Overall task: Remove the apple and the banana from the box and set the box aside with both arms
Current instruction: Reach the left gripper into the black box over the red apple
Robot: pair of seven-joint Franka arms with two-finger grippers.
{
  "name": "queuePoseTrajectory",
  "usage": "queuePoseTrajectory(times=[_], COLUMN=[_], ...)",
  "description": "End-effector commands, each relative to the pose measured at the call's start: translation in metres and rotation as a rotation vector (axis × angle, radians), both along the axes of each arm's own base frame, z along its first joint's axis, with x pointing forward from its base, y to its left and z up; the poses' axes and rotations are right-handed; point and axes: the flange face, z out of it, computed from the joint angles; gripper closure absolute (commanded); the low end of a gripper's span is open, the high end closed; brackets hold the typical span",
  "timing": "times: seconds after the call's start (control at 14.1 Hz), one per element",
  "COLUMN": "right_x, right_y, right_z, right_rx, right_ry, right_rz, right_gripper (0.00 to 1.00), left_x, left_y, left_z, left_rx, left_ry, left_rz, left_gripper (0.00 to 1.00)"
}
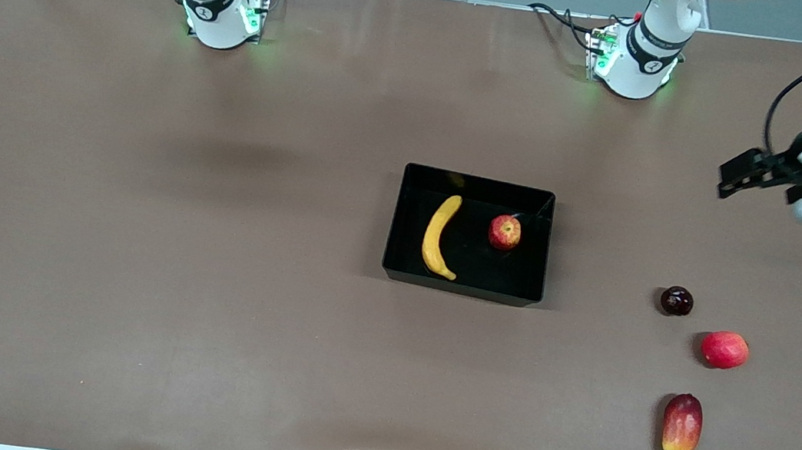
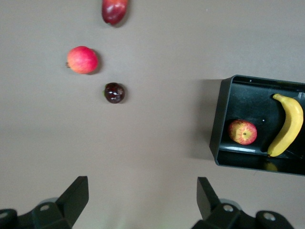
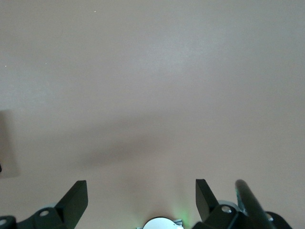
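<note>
The black tray point(image 1: 462, 287) sits mid-table. The yellow banana point(image 1: 438, 236) and the small red apple point(image 1: 505, 232) lie inside it, apart from each other. My left gripper point(image 1: 731, 175) is open and empty, up in the air over bare table at the left arm's end. In the left wrist view my left gripper point(image 2: 143, 191) is over bare table, with the tray point(image 2: 217, 119), apple point(image 2: 242, 132) and banana point(image 2: 288, 124) off to one side. My right gripper point(image 3: 141, 191) is open and empty over bare table by its own base; its fingertip shows at the left edge of the front view.
A dark purple round fruit point(image 1: 676, 301), a round red fruit point(image 1: 724, 350) and a red-yellow mango point(image 1: 681, 425) lie on the table toward the left arm's end, nearer the front camera than the tray. They also show in the left wrist view: the dark fruit point(image 2: 114, 92), red fruit point(image 2: 82, 59), mango point(image 2: 114, 10).
</note>
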Motion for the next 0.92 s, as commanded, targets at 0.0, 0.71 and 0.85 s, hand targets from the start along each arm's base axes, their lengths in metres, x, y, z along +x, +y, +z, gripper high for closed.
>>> queuePoseTrajectory(times=[0.0,0.71,0.85], right_x=[0.010,0.023,0.025], right_y=[-0.006,-0.010,-0.009], right_z=[-0.010,-0.021,-0.022], right_rx=[-0.003,-0.011,-0.010], right_ry=[0.021,0.018,0.014], right_rz=[-0.012,-0.016,-0.014], right_gripper=[0.00,0.00,0.00], left_x=[0.018,-0.003,-0.018], left_y=[-0.045,-0.224,-0.252], left_z=[-0.047,-0.244,-0.283], left_rx=[-0.015,-0.023,0.005], left_ry=[-0.002,-0.057,-0.047], left_rz=[0.032,0.225,0.277], left_gripper=[0.00,0.00,0.00])
